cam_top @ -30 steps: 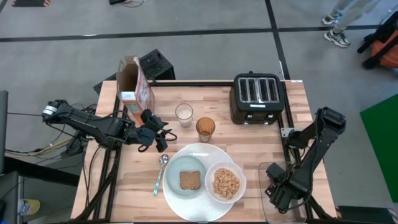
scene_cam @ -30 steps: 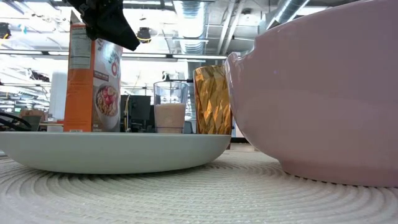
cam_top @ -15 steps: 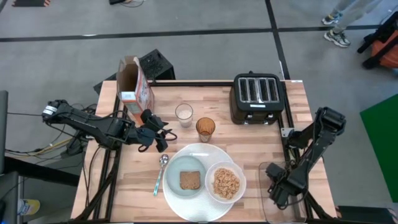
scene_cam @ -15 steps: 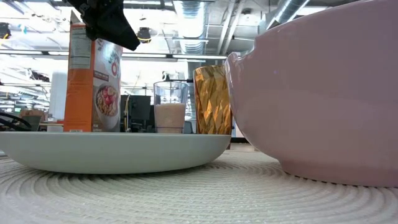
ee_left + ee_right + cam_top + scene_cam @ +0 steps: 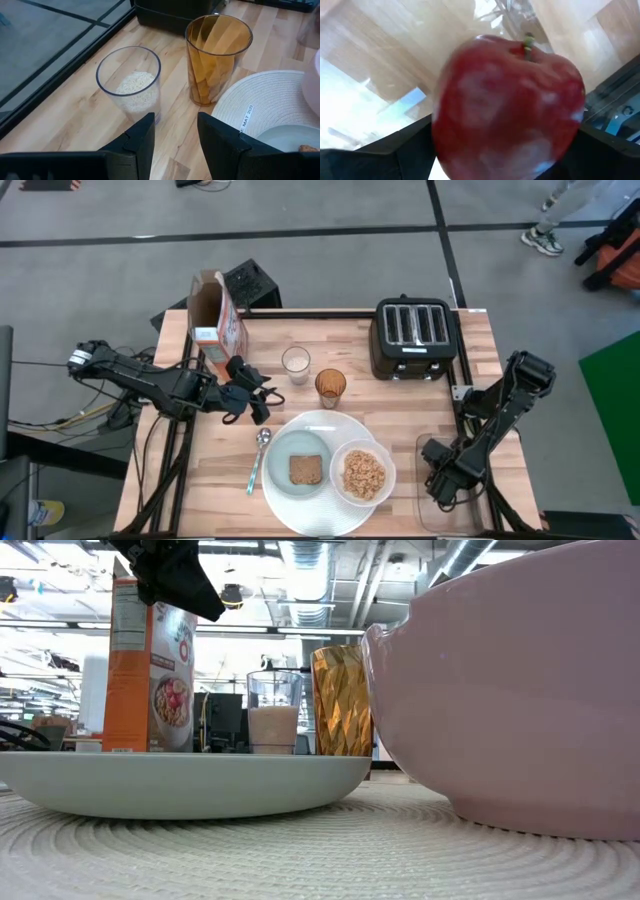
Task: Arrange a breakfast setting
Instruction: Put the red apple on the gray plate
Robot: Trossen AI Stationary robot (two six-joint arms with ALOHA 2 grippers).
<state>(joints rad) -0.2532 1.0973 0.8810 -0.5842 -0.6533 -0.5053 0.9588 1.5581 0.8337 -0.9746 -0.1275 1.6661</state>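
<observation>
Right hand (image 5: pixel 507 150), lower right of the high view, grips the dark red fruit (image 5: pixel 507 100) over a clear tray (image 5: pixel 428 448) at the counter (image 5: pixel 400 405) edge. White mat (image 5: pixel 265 100) label reads "MAT". Left hand (image 5: pixel 172 137), left centre, partly open, empty, faces a milk glass (image 5: pixel 128 82). Cereal box (image 5: pixel 150 670) text unreadable.

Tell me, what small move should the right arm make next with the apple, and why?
Probably carry it toward the big plate. The right hand has the apple between its fingers, off by the table's right edge, while toast and cereal are already set.
</observation>
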